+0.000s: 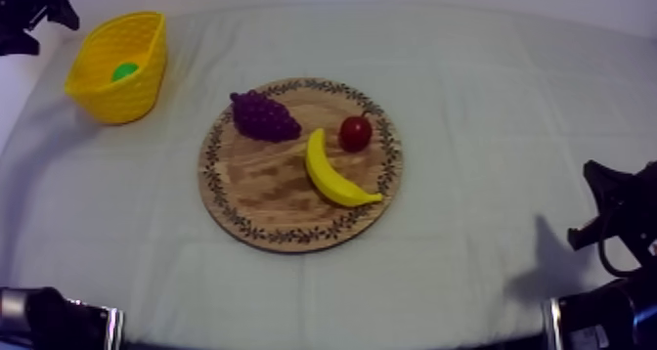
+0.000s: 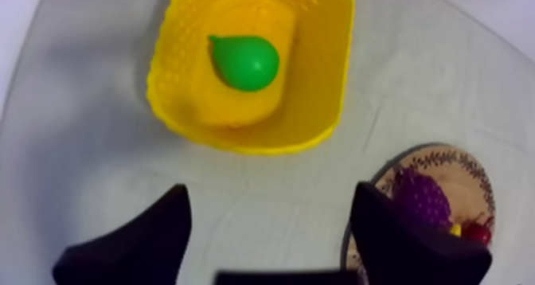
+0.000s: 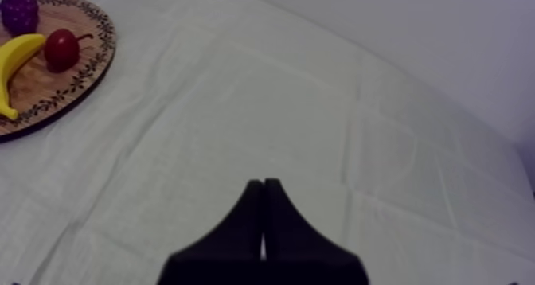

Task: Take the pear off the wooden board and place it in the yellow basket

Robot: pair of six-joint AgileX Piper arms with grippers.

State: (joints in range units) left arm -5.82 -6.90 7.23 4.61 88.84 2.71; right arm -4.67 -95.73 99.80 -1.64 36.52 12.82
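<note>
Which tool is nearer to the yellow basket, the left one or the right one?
Left. The left tool hovers open close by the basket, which holds the pear. The right tool is shut over bare cloth, to the right of the board.

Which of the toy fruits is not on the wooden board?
The green pear: it lies inside the yellow basket, while the grapes, banana and small red fruit sit on the board.
</note>
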